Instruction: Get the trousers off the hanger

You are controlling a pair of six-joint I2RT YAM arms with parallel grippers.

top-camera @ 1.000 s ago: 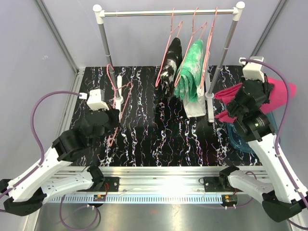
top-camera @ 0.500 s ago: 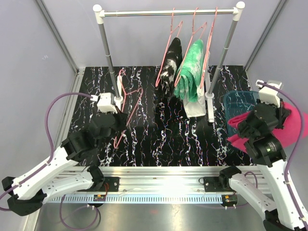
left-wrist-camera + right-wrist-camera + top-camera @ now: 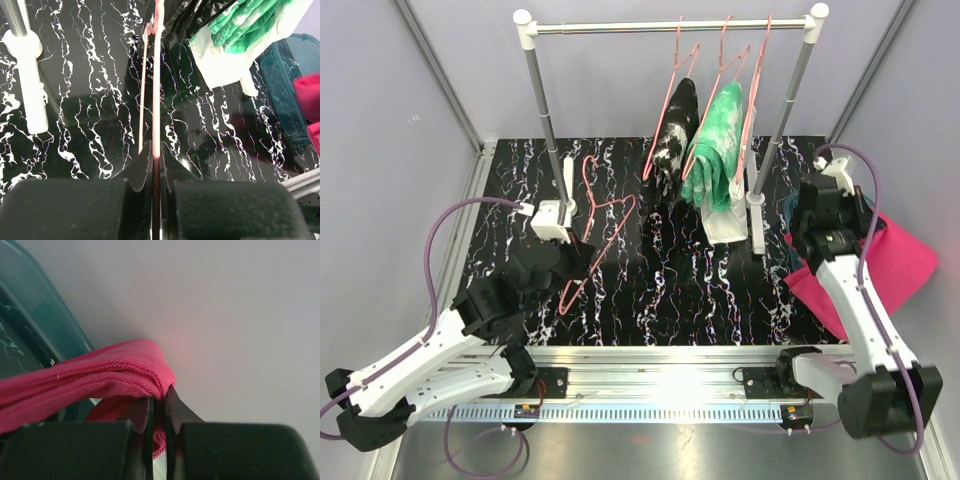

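My left gripper (image 3: 586,254) is shut on the lower wire of an empty pink hanger (image 3: 606,212) and holds it off the rail, above the table; the wire runs between its jaws in the left wrist view (image 3: 156,153). My right gripper (image 3: 828,232) is shut on the magenta trousers (image 3: 888,266), which spread over the table's right edge; the right wrist view shows the folded cloth (image 3: 100,375) pinched in the gripper (image 3: 160,401). The black-and-white trousers (image 3: 676,135) and the green tie-dye trousers (image 3: 721,150) hang on pink hangers on the rail (image 3: 620,28).
A third pink hanger (image 3: 757,95) holds a white garment at the rail's right end. The rail's two posts (image 3: 547,130) stand on white feet (image 3: 31,85). A teal bin (image 3: 284,95) sits at the table's right, mostly under the magenta cloth and my right arm.
My left gripper has carried the bare hanger rightward toward the middle. My right gripper has swung the magenta trousers out to the right, then back toward the bin.
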